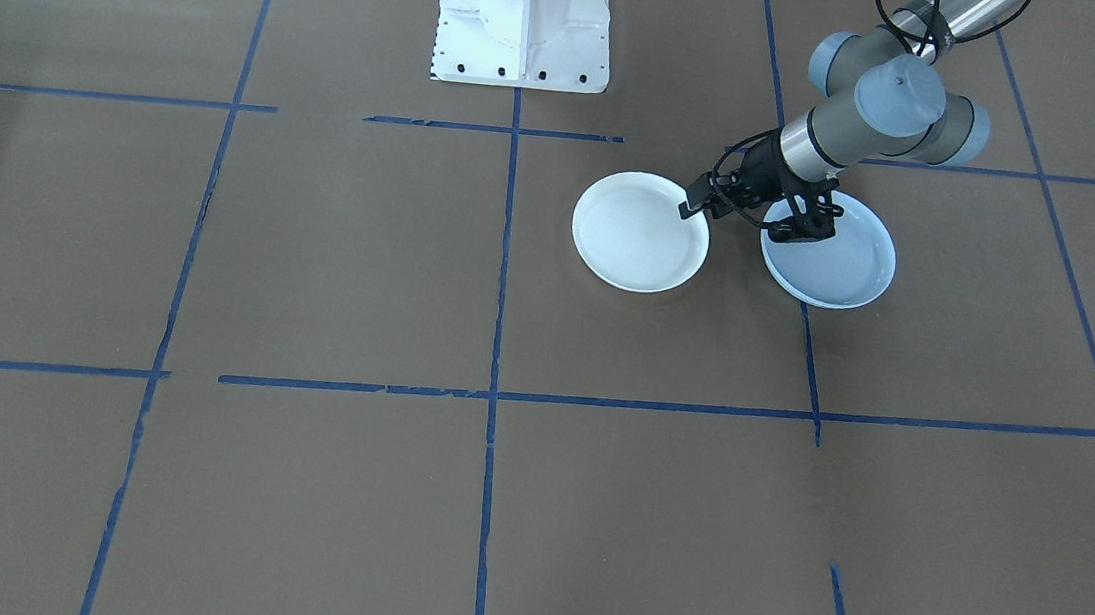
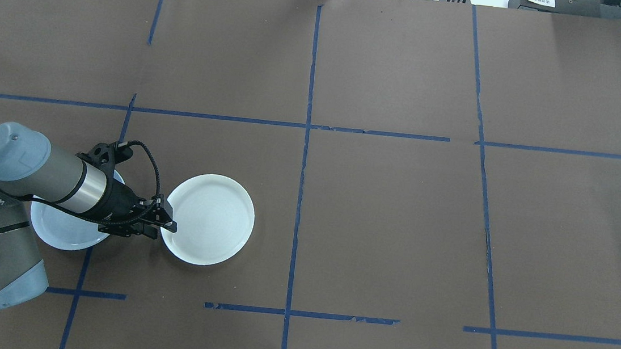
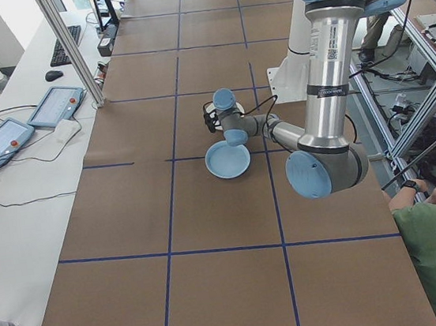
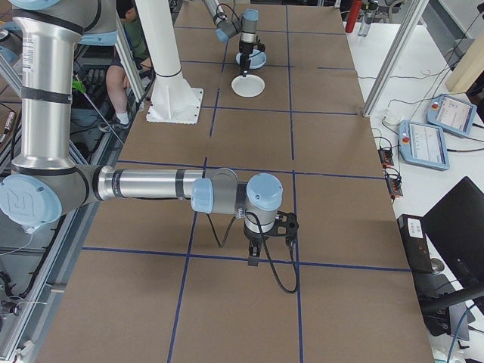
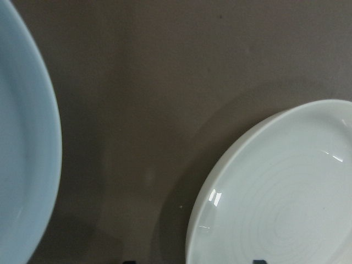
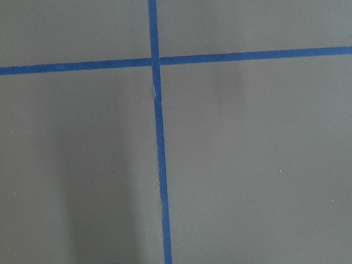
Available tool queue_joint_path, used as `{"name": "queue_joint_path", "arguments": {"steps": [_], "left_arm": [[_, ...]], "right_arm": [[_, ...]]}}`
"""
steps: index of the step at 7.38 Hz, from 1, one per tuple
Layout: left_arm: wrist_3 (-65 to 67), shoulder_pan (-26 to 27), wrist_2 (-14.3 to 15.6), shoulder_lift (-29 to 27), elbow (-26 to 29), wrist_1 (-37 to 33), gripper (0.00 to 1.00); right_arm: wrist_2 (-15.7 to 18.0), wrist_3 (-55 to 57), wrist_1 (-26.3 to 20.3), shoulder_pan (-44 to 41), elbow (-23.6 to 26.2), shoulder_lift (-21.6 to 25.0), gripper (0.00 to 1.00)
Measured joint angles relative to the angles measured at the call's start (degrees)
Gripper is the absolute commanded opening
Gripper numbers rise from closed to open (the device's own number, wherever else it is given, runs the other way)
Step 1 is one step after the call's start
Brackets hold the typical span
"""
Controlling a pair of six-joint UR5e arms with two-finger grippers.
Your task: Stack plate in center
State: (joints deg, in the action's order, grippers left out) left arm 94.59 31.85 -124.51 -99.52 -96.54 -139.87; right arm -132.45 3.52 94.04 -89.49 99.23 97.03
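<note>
Overhead: left jaws (image 2: 168, 224) at white plate (image 2: 215, 219) rim, grip unclear; right jaws' state unclear.

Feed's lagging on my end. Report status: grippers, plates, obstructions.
Left gripper at the near rim of the white ringed plate, jaw state unclear. Right gripper far off, state unclear. Pale blue plate sits apart, unstacked. Nothing between the plates.

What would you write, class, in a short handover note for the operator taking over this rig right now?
Left gripper: at the near rim of the glossy ringed plate; grip cannot be confirmed.
Right gripper: far off over bare table, nothing between its fingers; open or shut unclear.
Pale blue plate: flat on the table beside the ringed one, apart, partly under the left arm.
Done: no stack.
Left: stack the plates.
</note>
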Motion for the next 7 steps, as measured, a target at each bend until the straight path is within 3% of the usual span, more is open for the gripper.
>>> {"name": "queue_joint_path", "arguments": {"steps": [5, 6, 7], "left_arm": [[-0.2, 0.0, -0.1, -0.1, 0.5, 0.0, 0.28], [-0.3, 0.0, -0.1, -0.2, 0.6, 0.0, 0.23], [-0.3, 0.0, -0.1, -0.1, 0.6, 0.0, 0.0]], "right_arm": [[0.0, 0.0, 0.0, 0.0, 0.0, 0.0, 1.0], [0.0, 0.0, 0.0, 0.0, 0.0, 0.0, 1.0], [0.0, 0.0, 0.0, 0.0, 0.0, 0.0, 1.0]]}}
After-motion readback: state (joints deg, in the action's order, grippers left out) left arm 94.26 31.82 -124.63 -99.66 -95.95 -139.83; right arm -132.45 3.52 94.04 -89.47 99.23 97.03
